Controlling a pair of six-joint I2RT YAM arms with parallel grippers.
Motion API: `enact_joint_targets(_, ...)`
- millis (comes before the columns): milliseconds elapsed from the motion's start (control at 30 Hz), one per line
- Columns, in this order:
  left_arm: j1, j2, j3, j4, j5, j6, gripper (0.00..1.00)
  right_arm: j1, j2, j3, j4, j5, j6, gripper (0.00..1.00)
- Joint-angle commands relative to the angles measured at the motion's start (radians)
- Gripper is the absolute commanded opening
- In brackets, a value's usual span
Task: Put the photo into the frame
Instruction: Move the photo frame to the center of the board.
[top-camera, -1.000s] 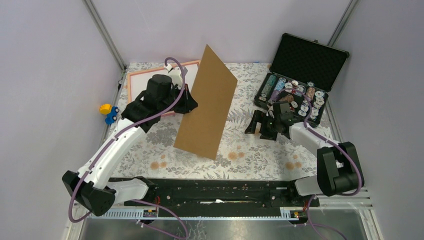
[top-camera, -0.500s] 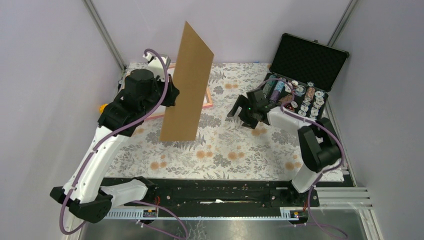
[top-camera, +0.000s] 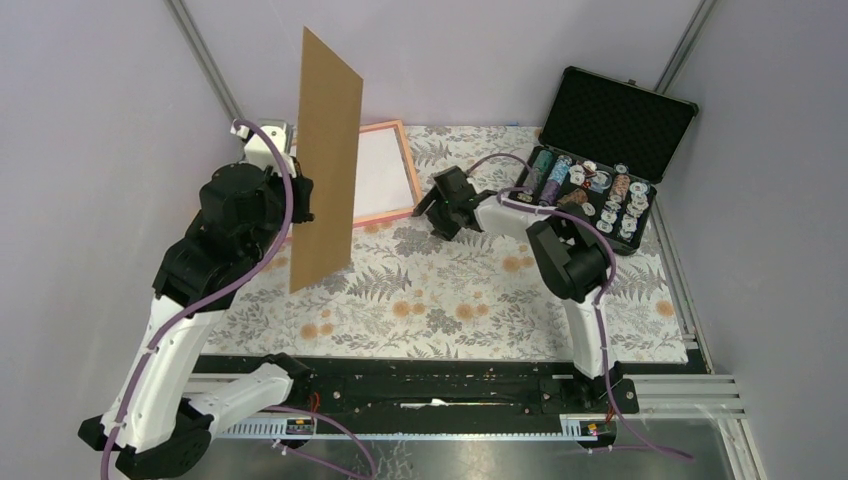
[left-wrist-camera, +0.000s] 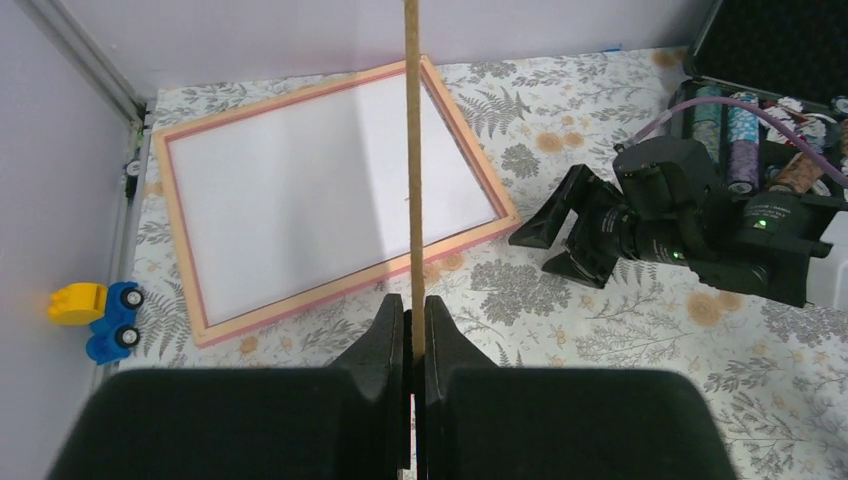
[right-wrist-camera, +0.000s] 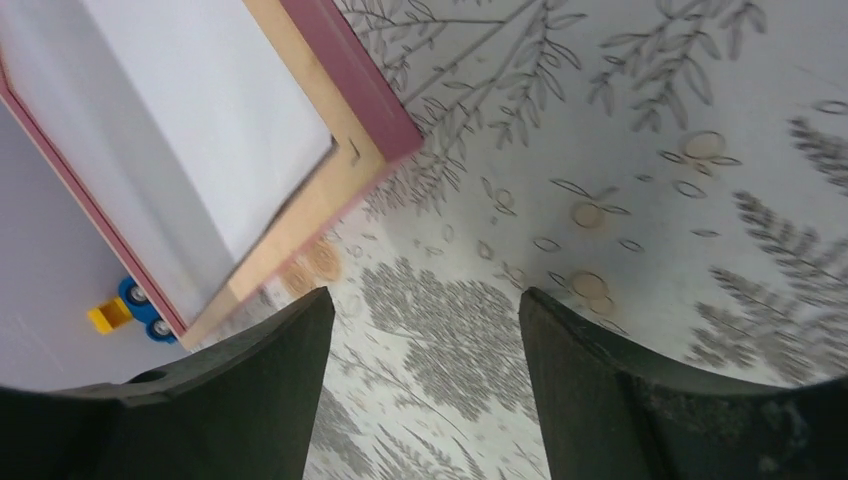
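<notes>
Two tools. Right gripper (top-camera: 437, 214), jaws spread and empty, sits just off the near right corner of the frame (left-wrist-camera: 470, 152). Left gripper (left-wrist-camera: 412, 322) pinches the board (top-camera: 325, 160) upright above it. Frame lies flat, far left, long axis crosswise. The white sheet (left-wrist-camera: 300, 200) inside is possibly the photo, face down.

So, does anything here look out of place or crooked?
The brown board stands upright in the air, pinched by the left gripper, apart from the frame, which lies slightly askew to the table's edges. Nothing looks spilled or damaged.
</notes>
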Motion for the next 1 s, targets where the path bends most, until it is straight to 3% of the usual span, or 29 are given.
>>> enact_joint_targets(0, 0.004, -0.04, -0.008, 0.106, -0.055, 0.031, 0.0, 0.019, 0.078, 0.106, -0.021, 0.102, 0.114, 0.73)
enact_joint_targets(100, 0.004, -0.051, -0.023, 0.106, -0.048, 0.03, 0.0, 0.021, 0.108, 0.152, -0.06, 0.153, 0.157, 0.71)
enact_joint_targets(300, 0.004, -0.071, -0.057, 0.133, -0.024, 0.026, 0.0, 0.029, 0.163, 0.211, -0.125, 0.194, 0.259, 0.57)
enact_joint_targets(833, 0.004, -0.08, -0.054, 0.133, -0.006, 0.03, 0.0, 0.032, 0.26, 0.255, -0.184, 0.19, 0.45, 0.51)
enact_joint_targets(967, 0.003, -0.079, -0.045, 0.132, -0.003, 0.027, 0.0, 0.031, 0.272, 0.266, -0.22, 0.188, 0.483, 0.45)
